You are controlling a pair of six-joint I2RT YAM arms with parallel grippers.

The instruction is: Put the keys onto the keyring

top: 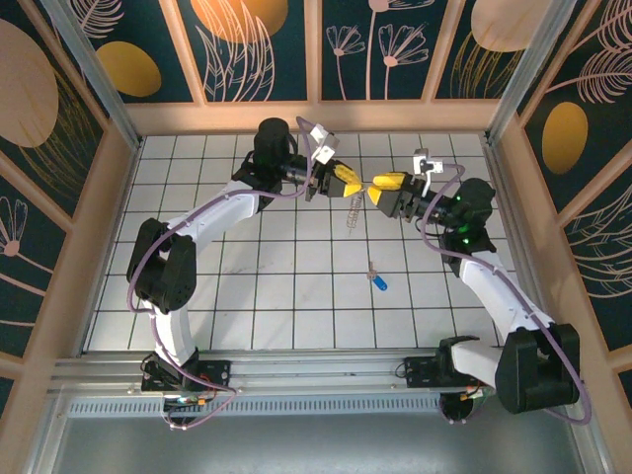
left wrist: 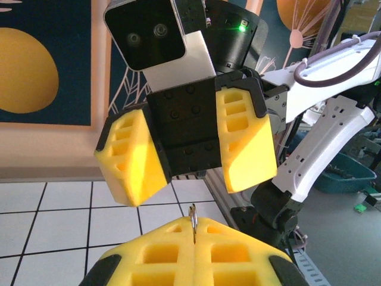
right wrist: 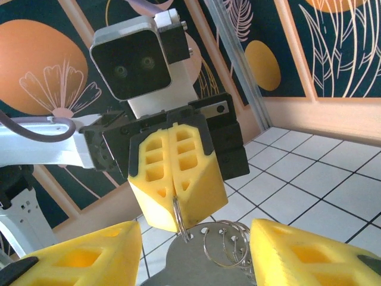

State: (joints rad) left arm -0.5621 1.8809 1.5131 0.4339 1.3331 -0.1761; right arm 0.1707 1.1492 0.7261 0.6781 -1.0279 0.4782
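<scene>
Top external: left gripper (top: 341,181) clenched on keyring (top: 354,210), which dangles between both tools. Right gripper (top: 383,188) jaws parted. Key (top: 378,279) flat on tiles (top: 296,296), toward bases, nearer right arm, blue head nearest.

Left wrist: keyring (left wrist: 193,219) pinched edge-on.

Right wrist: keyring (right wrist: 220,244) hangs between spread fingers (right wrist: 309,256); contact unclear.

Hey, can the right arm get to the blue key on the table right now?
Probably yes: the key lies alone on open tiles, nothing on or against it, and the right gripper is raised beyond it with its jaws open.
</scene>
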